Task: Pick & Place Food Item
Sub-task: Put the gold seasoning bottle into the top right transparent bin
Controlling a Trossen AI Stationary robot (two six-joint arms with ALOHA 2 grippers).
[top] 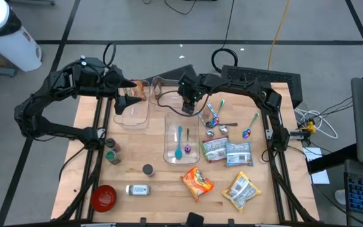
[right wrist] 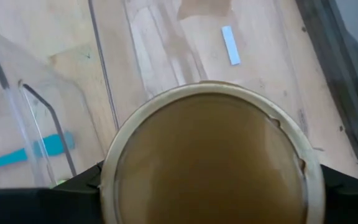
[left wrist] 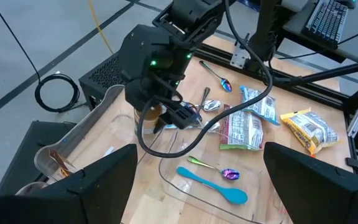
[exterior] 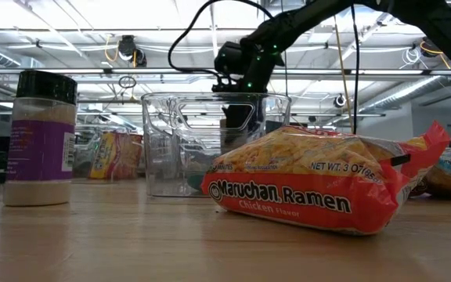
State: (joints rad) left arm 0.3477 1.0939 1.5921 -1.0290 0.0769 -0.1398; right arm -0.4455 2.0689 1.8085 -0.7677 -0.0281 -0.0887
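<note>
Right gripper [top: 188, 106] hangs over the far middle of the table [top: 150, 192], just off the far end of the clear bin [top: 181, 151] that lies along the table's centre. The right wrist view is filled by a round tan-lidded jar [right wrist: 210, 158] seated between the two dark fingers, so the jaws are pinching it at its sides; the top-down grasp keeps the jar upright and lets it clear the bin walls. Whether it is lifted or resting on the wood cannot be told. The bin already holds a blue spoon [top: 179, 140] and a purple-headed spoon [top: 186, 145]; the jar is likely bound for a container. Left gripper [top: 128, 88] waits near the far left edge with jaws spread and nothing between them, over a second clear container [top: 133, 112] beside a snack packet [top: 140, 92]. A ramen packet [top: 197, 181] and other food packets [top: 227, 151] lie toward the near right, and a spice bottle [exterior: 41, 138] stands near the left edge.
</note>
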